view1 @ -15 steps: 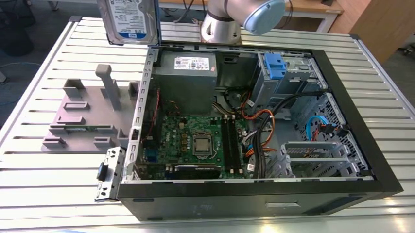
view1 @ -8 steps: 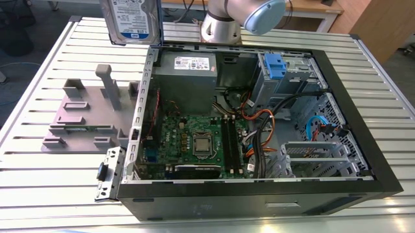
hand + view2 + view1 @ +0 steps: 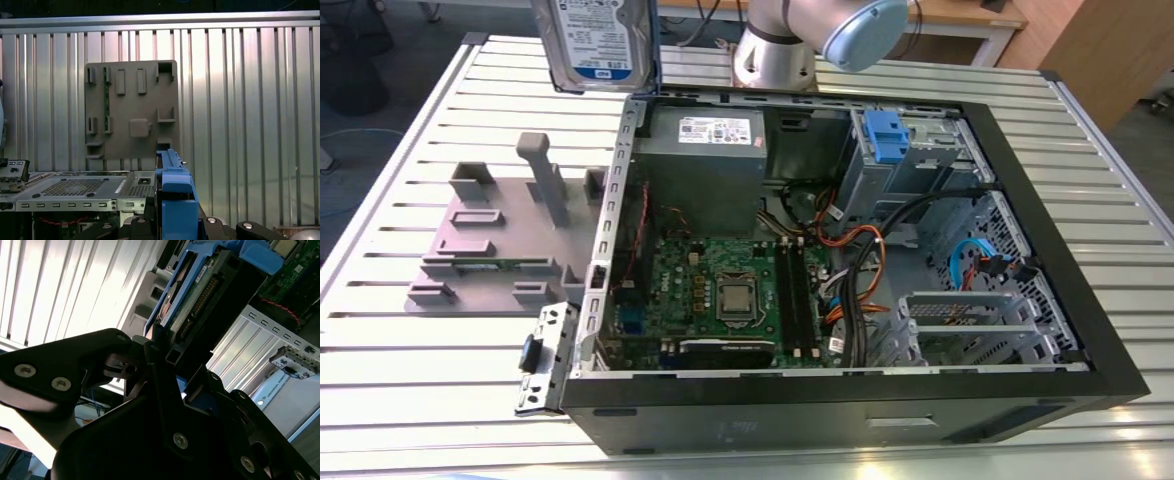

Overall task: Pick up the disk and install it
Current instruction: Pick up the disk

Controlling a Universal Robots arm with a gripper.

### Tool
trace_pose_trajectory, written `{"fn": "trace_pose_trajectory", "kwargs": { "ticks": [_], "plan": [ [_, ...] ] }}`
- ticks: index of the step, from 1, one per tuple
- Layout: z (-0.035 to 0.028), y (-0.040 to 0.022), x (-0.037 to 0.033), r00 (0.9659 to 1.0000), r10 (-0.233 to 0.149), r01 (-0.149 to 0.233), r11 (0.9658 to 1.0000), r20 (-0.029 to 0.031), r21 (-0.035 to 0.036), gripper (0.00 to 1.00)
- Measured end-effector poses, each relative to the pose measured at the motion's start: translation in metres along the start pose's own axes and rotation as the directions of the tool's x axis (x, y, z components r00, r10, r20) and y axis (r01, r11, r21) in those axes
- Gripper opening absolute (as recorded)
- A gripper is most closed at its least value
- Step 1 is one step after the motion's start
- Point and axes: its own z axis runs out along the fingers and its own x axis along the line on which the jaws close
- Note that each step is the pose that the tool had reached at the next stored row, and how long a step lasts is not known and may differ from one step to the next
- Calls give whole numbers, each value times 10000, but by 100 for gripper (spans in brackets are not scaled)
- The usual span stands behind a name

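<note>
The disk [image 3: 600, 45], silver-grey with a white-and-blue label, hangs upright in the air above the table. In the exterior view it is just beyond the open computer case's far corner, on that view's left. The second wrist view shows my gripper [image 3: 167, 360] shut on the disk [image 3: 200, 285], with the dark fingers [image 3: 155, 347] clamping its blue-framed edge. In the first wrist view the blue carrier of the disk [image 3: 172, 192] points down towards the table. The case's drive cage [image 3: 887, 135], marked by a blue tab, stands beside the grey power supply box [image 3: 700, 150].
The open computer case [image 3: 1067, 290] lies on the slatted metal table [image 3: 427, 390], its motherboard [image 3: 720, 290] and cables exposed. A grey plastic stand with upright posts [image 3: 507, 235] sits to the exterior view's left of the case and appears as stand [image 3: 131, 110]. The arm's base [image 3: 781, 50] rises behind the case.
</note>
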Motion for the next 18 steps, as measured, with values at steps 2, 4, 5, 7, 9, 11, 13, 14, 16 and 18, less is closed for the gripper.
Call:
{"fn": "trace_pose_trajectory", "kwargs": {
  "ticks": [2,4,5,7,9,11,13,14,16,18],
  "plan": [
    [0,-15,-1,10000,0,0,10000,0,-1,36],
    [0,-29,-1,10000,0,0,10000,0,-1,36],
    [0,-36,-1,10000,0,0,10000,0,-1,36],
    [0,-52,-2,10000,0,0,10000,0,-1,36],
    [0,-68,-3,10000,0,0,10000,0,-1,36],
    [0,-82,-3,10000,0,0,10000,0,-1,36],
    [0,-98,-4,10000,0,0,10000,0,-2,36],
    [0,-105,-4,10000,0,0,10000,0,-1,36],
    [0,-121,-5,10000,0,0,10000,0,-1,36],
    [0,-138,-5,10000,0,0,10000,0,-1,36]
  ]
}}
